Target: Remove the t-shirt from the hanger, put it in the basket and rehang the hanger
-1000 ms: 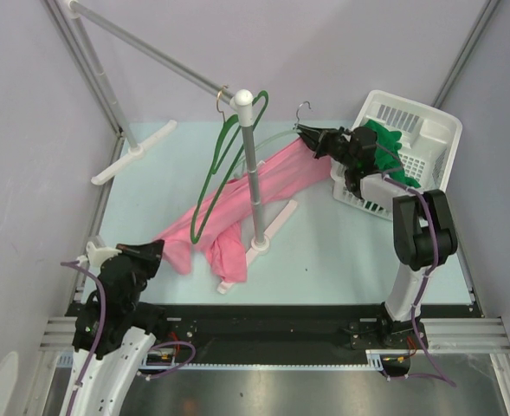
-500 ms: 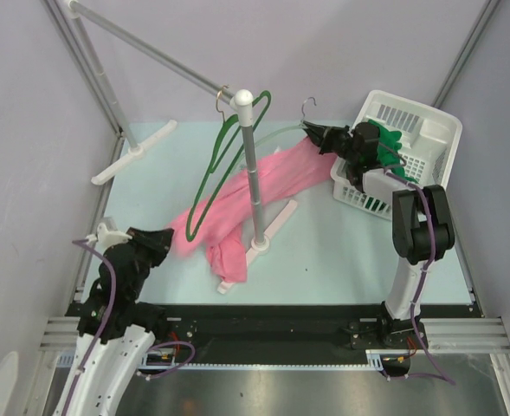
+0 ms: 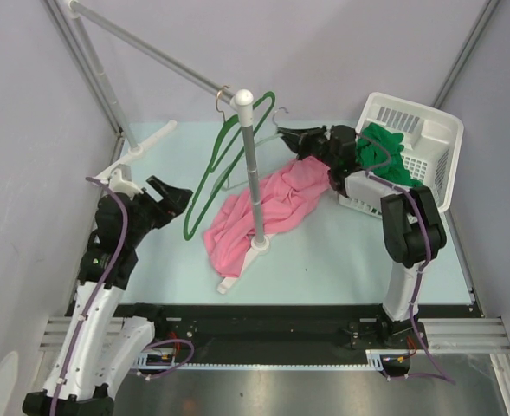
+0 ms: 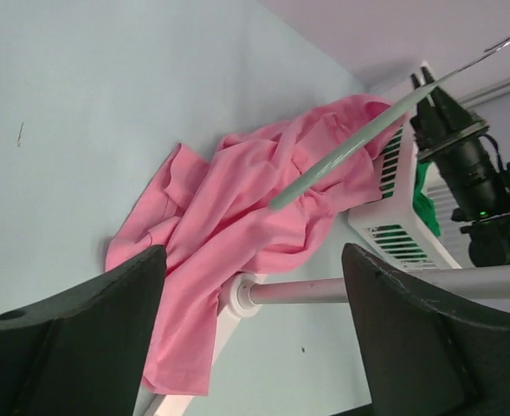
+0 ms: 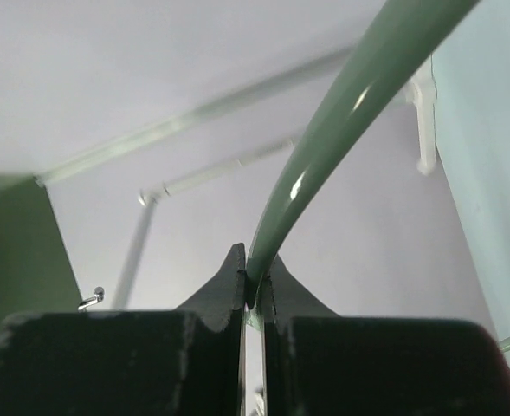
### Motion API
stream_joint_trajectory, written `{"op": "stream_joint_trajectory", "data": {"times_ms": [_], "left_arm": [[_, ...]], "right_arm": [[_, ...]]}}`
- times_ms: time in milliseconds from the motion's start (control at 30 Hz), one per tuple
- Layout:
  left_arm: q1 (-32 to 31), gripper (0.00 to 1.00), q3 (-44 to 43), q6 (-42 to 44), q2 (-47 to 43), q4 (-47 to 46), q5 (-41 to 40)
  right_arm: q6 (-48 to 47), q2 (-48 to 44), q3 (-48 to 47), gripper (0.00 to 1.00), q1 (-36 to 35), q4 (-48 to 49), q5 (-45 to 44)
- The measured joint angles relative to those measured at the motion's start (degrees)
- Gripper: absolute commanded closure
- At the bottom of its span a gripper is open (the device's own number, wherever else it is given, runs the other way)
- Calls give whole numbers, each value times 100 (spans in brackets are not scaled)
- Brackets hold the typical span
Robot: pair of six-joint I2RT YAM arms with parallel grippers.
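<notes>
Top view: pink t-shirt (image 3: pixel 267 206) lies crumpled on pale blue table (image 3: pixel 350 251), heaped round base of white stand's pole (image 3: pixel 253 173), approx. mid-table. L gripper (image 3: pixel 178 196) is at table's left, jaws spread wide w/ nothing between them. R gripper (image 5: pixel 253 282) is pinched tight on pale green hanger (image 4: pixel 341 153), held up nr white basket (image 3: pixel 410 104). Hanger's free arm reaches over the shirt; can't tell if touching.

T-shirt (image 3: pixel 280 195) partly behind rack pole (image 3: pixel 253 182); hanger (image 5: pixel 341 121) cropped, right wrist view.
</notes>
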State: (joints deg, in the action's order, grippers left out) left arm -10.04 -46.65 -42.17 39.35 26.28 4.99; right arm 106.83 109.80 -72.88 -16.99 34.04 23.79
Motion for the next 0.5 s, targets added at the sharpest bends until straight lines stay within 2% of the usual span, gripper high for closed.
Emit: {"op": "stream_joint_trajectory", "data": {"times_ms": [167, 267, 400, 500], "left_arm": [[796, 13, -57, 153, 92, -229, 787], [1117, 16, -118, 278, 494, -573, 1661], [1099, 17, -297, 446, 1360, -1191, 2916], [778, 17, -466, 691, 1812, -1182, 3254]], "right_arm": [[-640, 0, -98, 100, -634, -13, 326], [-1014, 0, -107, 100, -896, -149, 466], [-1318, 4, -107, 100, -1126, -308, 603], [-1397, 42, -107, 100, -1290, -284, 726]]}}
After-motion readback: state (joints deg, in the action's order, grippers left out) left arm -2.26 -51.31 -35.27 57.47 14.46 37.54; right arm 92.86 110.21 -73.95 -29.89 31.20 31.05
